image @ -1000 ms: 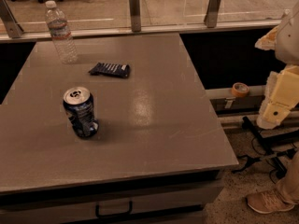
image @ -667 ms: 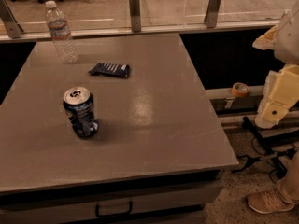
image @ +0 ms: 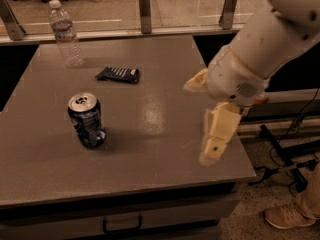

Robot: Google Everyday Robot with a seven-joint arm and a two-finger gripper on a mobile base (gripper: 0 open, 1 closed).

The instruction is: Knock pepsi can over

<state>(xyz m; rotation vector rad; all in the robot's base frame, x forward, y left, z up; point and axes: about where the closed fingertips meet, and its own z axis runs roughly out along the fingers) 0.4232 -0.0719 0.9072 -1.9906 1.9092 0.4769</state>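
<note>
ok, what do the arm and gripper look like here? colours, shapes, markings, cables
The arm is a rounded off-white shell with a tan seam ring and a small dotted vent patch on the bulbous wrist. The gripper, over the table's front right corner and apart from the pepsi can, is pale yellow and blocky, with one small dark round mark. No cables show on it.

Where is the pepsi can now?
In camera view, the pepsi can stands upright left-front on the table, before the snack wrapper; the pincer hangs near the right front edge.
</note>
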